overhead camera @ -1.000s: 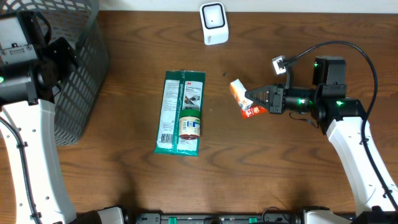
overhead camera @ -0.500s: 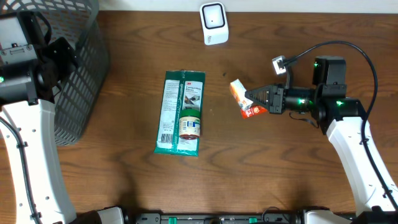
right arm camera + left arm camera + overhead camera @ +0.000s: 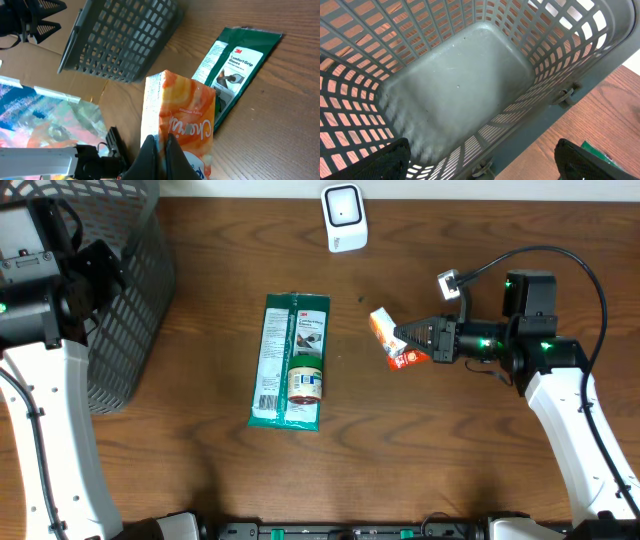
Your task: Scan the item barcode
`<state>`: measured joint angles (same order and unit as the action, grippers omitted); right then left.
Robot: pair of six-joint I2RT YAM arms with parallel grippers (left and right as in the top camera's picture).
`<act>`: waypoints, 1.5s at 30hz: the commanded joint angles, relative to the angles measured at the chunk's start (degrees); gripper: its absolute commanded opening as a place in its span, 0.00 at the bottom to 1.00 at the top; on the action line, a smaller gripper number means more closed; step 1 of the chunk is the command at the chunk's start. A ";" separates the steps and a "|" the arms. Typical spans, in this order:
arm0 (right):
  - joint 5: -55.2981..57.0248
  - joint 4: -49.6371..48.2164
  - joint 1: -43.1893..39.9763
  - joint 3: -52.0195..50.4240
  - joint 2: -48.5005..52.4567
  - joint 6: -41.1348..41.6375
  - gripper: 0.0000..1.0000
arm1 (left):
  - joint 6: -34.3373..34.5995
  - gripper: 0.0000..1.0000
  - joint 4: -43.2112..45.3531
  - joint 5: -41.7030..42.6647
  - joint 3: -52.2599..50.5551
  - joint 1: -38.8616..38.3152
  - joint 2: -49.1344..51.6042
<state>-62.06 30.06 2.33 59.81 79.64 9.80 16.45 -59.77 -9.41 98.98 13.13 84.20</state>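
Right hand (image 3: pixel 161 150) pinching orange packet (image 3: pixel 185 110); left hand (image 3: pixel 485 157) spread wide over basket (image 3: pixel 445 90)

The overhead camera looks straight down on the whole tabletop (image 3: pixel 200 470). The left wrist view peers closely down into the basket (image 3: pixel 455 85). The right wrist view looks low across the tabletop, sharing the basket and green packet (image 3: pixel 240 65) with the overhead.

Mock checkout bench: barcode scanner (image 3: pixel 343 218), grey basket (image 3: pixel 140 310).
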 commanded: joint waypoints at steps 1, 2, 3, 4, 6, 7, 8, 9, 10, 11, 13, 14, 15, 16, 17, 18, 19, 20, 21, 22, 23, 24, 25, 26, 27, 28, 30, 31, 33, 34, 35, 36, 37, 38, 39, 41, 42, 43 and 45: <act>-0.74 0.20 -0.68 -0.37 -0.66 -1.31 0.01 | -0.55 0.93 -0.04 -0.72 0.35 0.31 0.02; -0.74 0.22 -0.68 -0.37 -0.66 -1.33 0.01 | -0.55 0.92 -0.02 -0.72 0.35 0.31 0.02; -0.76 0.22 -0.68 -0.37 -0.66 -1.31 0.01 | -0.57 0.93 -0.04 -0.72 0.35 0.31 0.02; -0.76 0.22 -0.68 -0.37 -0.66 -1.29 0.01 | -0.55 0.92 -0.04 -0.72 0.35 0.31 0.02; -0.76 0.20 -0.68 -0.37 -0.66 -1.27 0.01 | -0.55 0.92 -0.04 -0.72 0.35 0.31 0.02; -0.74 0.15 -0.68 -0.37 -0.66 -0.96 0.01 | -0.55 0.92 -0.04 -0.72 0.35 0.31 0.02; -0.74 0.07 -0.68 -0.37 -0.66 -0.17 0.01 | -0.55 0.93 -0.04 -0.72 0.35 0.31 0.02; -0.74 -0.24 -0.68 -0.37 -0.66 1.01 0.01 | -0.55 0.92 -0.04 -0.72 0.35 0.31 0.02; -0.70 -0.96 -0.68 -0.35 -0.61 2.89 0.01 | -0.55 0.92 -0.04 -0.72 0.35 0.31 0.02; -0.46 -2.25 -0.68 -0.35 -0.59 5.20 0.01 | -0.55 0.93 -0.02 -0.72 0.35 0.31 0.02; -0.37 -6.14 -0.68 -0.33 -0.57 9.46 0.01 | -0.55 0.92 -0.04 -0.72 0.35 0.31 0.02; -0.61 -8.92 -0.68 -0.33 -0.57 12.17 0.01 | -0.55 0.92 -0.04 -0.72 0.35 0.31 0.02; -1.42 -11.56 -0.61 -0.33 -0.57 14.40 0.01 | -0.57 0.93 -0.04 -0.72 0.35 0.31 0.02; -3.23 -15.37 -0.59 -0.33 -0.50 17.38 0.01 | -0.55 0.92 -0.02 -0.72 0.35 0.31 0.02; -4.66 -18.84 -0.55 -0.33 -0.35 20.04 0.01 | -0.55 0.92 -0.04 -0.72 0.35 0.31 0.02; -6.10 -23.15 -0.50 -0.31 -0.11 23.54 0.01 | -0.55 0.93 -0.04 -0.72 0.35 0.31 0.02; -7.04 -27.45 -0.44 -0.28 0.26 27.30 0.01 | -0.55 0.92 -0.04 -0.72 0.35 0.31 0.02; -7.93 -33.46 -0.33 -0.20 1.01 31.98 0.01 | -0.55 0.92 -0.04 -0.72 0.35 0.31 0.02; -8.52 -38.64 -0.26 0.02 1.81 35.98 0.01 | -0.55 0.92 -0.04 -0.72 0.35 0.31 0.02; -8.96 -45.27 -0.09 0.46 3.26 41.09 0.01 | -0.55 0.92 -0.04 -0.72 0.35 0.31 0.02; -9.03 -50.66 0.09 1.14 4.72 45.27 0.01 | -0.55 0.93 -0.04 -0.72 0.35 0.31 0.02; -8.98 -56.08 0.42 2.32 6.80 49.57 0.01 | -0.55 0.92 -0.02 -0.72 0.35 0.31 0.02; -8.96 -59.80 0.74 3.72 8.81 52.63 0.01 | -0.55 0.92 -0.04 -0.72 0.35 0.31 0.02; -8.63 -62.97 1.18 5.79 11.43 55.69 0.01 | -0.55 0.92 -0.04 -0.72 0.35 0.31 0.02; -7.91 -64.98 1.68 8.26 14.23 57.22 0.01 | -0.55 0.92 -0.04 -0.72 0.35 0.31 0.02; -6.93 -65.88 2.19 10.64 16.74 57.68 0.01 | -0.55 0.92 -0.04 -0.72 0.35 0.31 0.02; -3.06 -65.90 3.41 16.28 22.53 57.64 0.01 | -0.55 0.92 -0.04 -0.72 0.35 0.31 0.02; 0.31 -65.90 4.07 19.69 26.36 57.61 0.01 | -0.55 0.92 -0.04 -0.72 0.35 0.31 0.02; 4.83 -66.01 4.66 23.74 31.21 57.31 0.01 | -0.55 0.92 -0.04 -0.72 0.35 0.31 0.02; 7.37 -66.55 4.90 25.75 33.86 56.74 0.01 | -0.55 0.92 -0.04 -0.72 0.35 0.31 0.02; 9.44 -67.43 5.05 27.26 36.00 55.98 0.01 | -0.55 0.93 -0.04 -0.72 0.35 0.31 0.02; 11.56 -68.35 5.20 28.57 38.18 55.25 0.01 | -0.55 0.93 -0.04 -0.72 0.35 0.31 0.02; 13.84 -69.42 5.29 29.68 40.35 54.77 0.01 | -0.55 0.92 -0.04 -0.72 0.35 0.31 0.02; 15.58 -70.31 5.35 30.29 41.99 54.75 0.01 | -0.55 0.92 -0.04 -0.72 0.35 0.31 0.02; 18.64 -72.06 5.33 31.01 44.87 54.45 0.01 | -0.55 0.92 -0.04 -0.72 0.35 0.31 0.02; 21.35 -74.23 5.33 31.26 47.93 53.62 0.01 | -0.57 0.92 -0.04 -0.72 0.35 0.31 0.02; 22.25 -75.30 5.33 31.28 49.55 53.07 0.01 | -0.57 0.92 -0.04 -0.72 0.35 0.31 0.02; 22.82 -76.78 5.33 31.28 51.15 52.89 0.01 | -0.55 0.92 -0.04 -0.72 0.35 0.31 0.02; 23.39 -80.17 5.35 31.28 54.23 52.94 0.01 | -0.55 0.92 -0.04 -0.72 0.35 0.31 0.02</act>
<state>-44.18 -46.70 7.35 89.67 129.38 64.01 16.45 -59.77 -9.39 98.98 13.13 84.20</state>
